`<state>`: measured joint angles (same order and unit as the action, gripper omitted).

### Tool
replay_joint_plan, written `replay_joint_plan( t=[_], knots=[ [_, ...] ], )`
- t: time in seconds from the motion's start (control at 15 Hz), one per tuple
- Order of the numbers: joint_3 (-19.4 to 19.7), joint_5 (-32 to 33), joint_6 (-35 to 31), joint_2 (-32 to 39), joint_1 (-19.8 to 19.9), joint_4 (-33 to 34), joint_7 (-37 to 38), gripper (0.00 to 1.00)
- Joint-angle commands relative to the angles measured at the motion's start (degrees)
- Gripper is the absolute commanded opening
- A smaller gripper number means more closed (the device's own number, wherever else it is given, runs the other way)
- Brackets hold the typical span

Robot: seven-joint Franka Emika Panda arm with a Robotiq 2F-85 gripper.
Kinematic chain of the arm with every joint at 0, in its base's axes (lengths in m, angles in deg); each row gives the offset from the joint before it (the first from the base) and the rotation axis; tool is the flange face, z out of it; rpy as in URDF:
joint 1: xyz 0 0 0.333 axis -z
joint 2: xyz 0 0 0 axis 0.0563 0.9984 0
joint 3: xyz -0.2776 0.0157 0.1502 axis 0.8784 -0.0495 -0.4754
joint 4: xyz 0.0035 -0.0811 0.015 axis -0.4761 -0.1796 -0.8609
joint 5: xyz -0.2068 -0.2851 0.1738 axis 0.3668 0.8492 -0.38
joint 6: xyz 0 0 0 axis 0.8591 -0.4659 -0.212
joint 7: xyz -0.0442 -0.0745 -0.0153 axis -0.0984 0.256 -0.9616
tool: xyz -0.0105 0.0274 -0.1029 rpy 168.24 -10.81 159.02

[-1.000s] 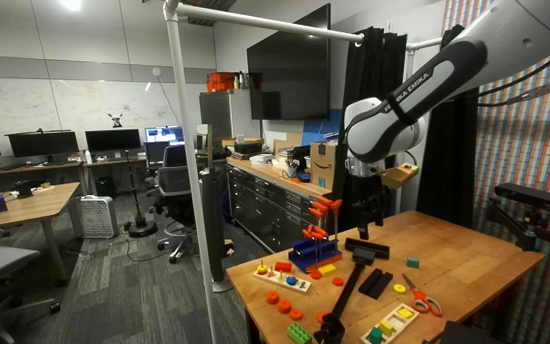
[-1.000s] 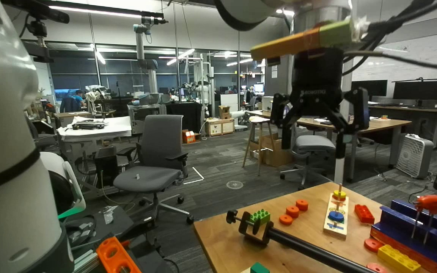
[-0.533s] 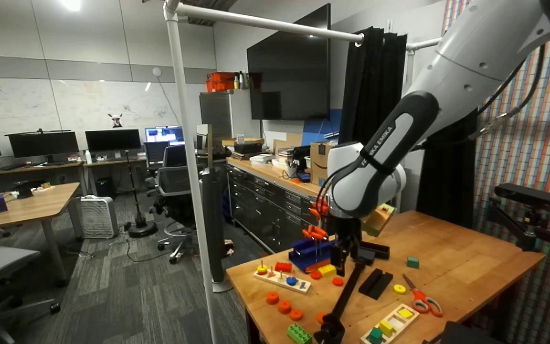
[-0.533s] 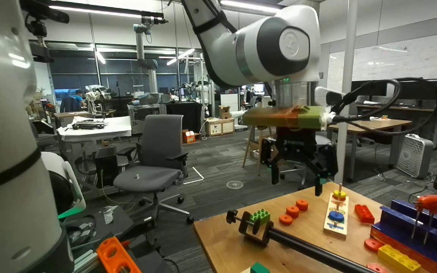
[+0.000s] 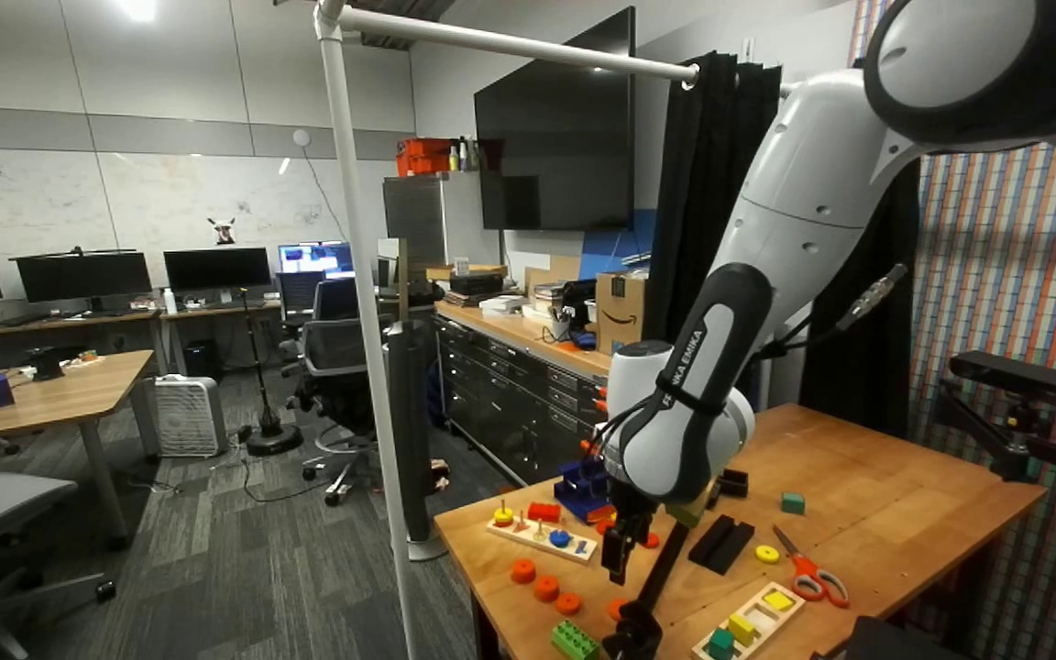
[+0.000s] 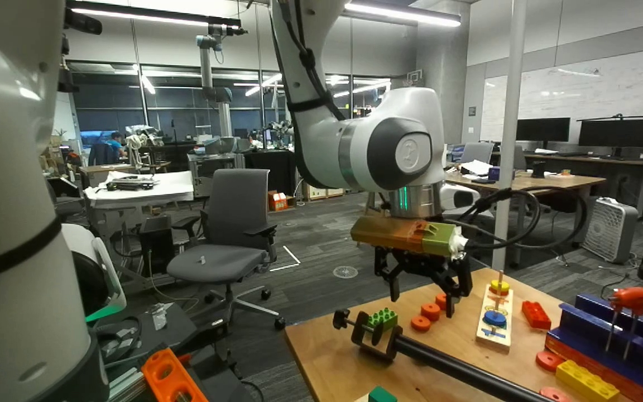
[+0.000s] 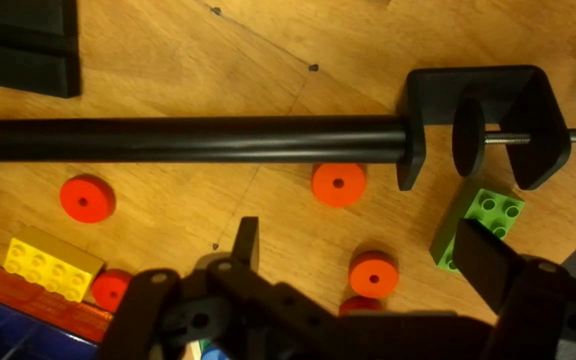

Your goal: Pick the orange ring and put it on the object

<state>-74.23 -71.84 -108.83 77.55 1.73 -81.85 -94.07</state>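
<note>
The fingers point(image 7: 246, 245) stand wide apart above the tabletop point(image 7: 288, 220), with nothing in their hold. In the wrist view, one orange ring point(image 7: 366, 272) lies on the tabletop in the span between the fingers, about midway. A second orange ring point(image 7: 360, 305) sits just beside it, toward the base of the fingers and partly hidden there. A third orange ring point(image 7: 338, 197) lies out past the fingertips, next to a black pole point(image 7: 193, 140) that runs across that view. A green brick point(image 7: 493, 218) shows partly behind the fingertip at the right of the view. Well off to the left of the fingers are two red-orange rings point(image 7: 87, 190) and a yellow brick point(image 7: 50, 265), one of these rings just beside the brick. Which ring the task means cannot be told. In an exterior view, a wooden pegged board point(image 6: 486, 335) stands to the right of the fingers, near but apart, bearing a yellow ring point(image 6: 503, 287) and a blue ring point(image 6: 494, 319).
</note>
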Motion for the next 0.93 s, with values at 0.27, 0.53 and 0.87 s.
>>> replay_joint_plan(
  t=[0.27,0.53,0.87],
  knots=[
    [-2.3,-1.4,1.8,12.0,-0.3,14.9,0.3,1.00],
    [-4.0,-2.6,4.1,16.6,0.7,21.0,-0.4,1.00],
    [-7.2,-6.1,7.5,20.0,3.1,26.1,-1.9,1.00]
  ],
)
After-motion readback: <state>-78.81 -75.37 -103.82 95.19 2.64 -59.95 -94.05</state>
